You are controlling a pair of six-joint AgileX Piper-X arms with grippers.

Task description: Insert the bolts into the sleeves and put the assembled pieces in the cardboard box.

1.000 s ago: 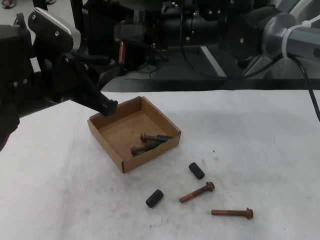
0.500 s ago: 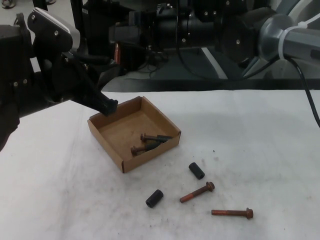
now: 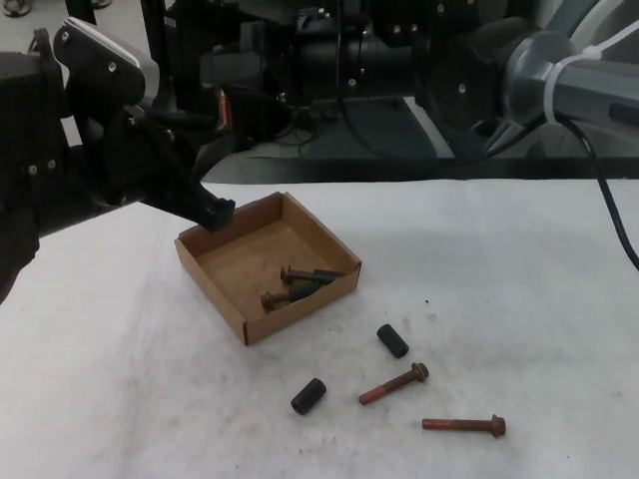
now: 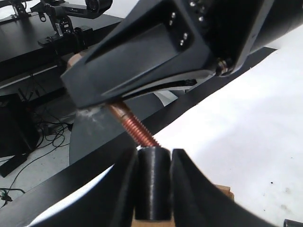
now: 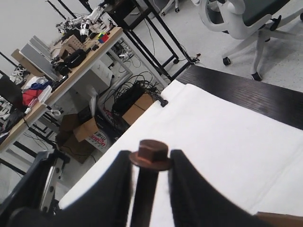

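Left claw (image 4: 153,158) clamped on black sleeve (image 4: 153,187) | right claw (image 5: 150,163) gripping bolt (image 5: 149,152), threaded tip at sleeve's mouth | box (image 3: 240,261) left of desk's (image 3: 499,269) middle, two assembled pieces (image 3: 300,283) inside

We see bright, even light from overhead on the white cloth-covered table (image 3: 479,259). The shallow brown cardboard box (image 3: 300,306) and the loose rusty bolts (image 3: 393,383) cast only short, soft shadows. In the left wrist view the table glares near white, while the black left hand (image 4: 152,189) reads dark and flat.
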